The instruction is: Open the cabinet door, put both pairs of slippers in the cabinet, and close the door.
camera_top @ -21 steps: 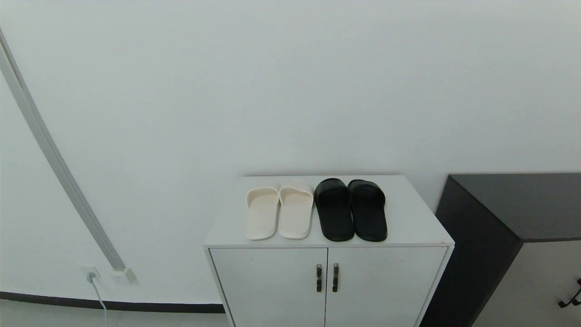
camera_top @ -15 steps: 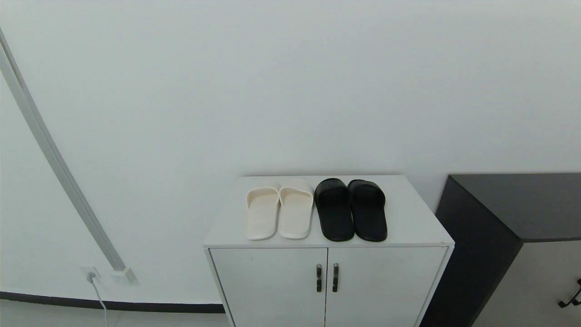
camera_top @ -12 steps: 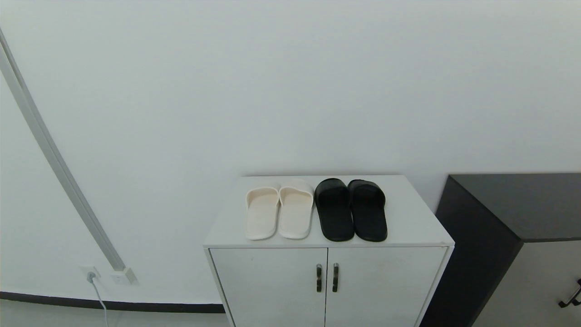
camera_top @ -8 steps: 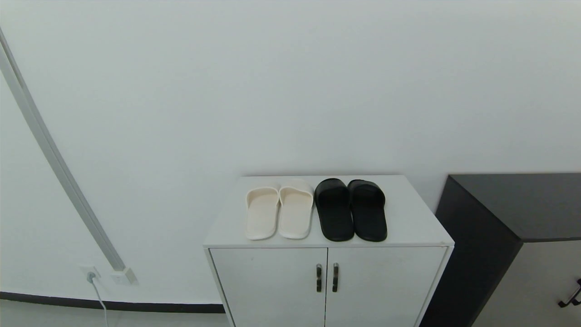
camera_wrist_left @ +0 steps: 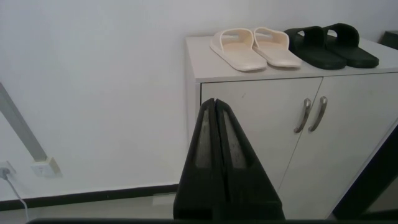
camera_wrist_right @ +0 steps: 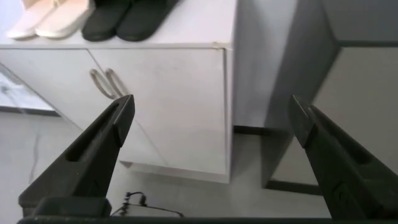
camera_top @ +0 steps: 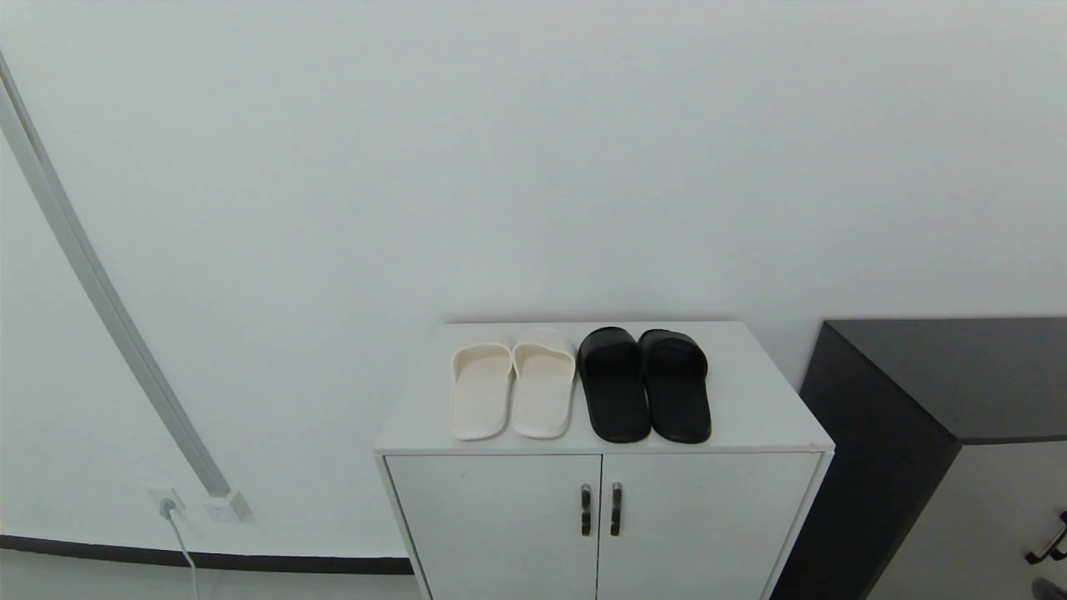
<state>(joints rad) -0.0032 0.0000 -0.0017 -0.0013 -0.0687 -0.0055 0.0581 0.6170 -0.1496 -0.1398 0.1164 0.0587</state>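
The spread right hand [camera_wrist_right: 211,102] hangs well to the right of the door handles [camera_wrist_right: 97,83], apparently apart.

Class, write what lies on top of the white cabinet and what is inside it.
On top of the white cabinet lie cream slippers on the robot's left and black slippers on its right. Its doors are shut, hiding the inside.
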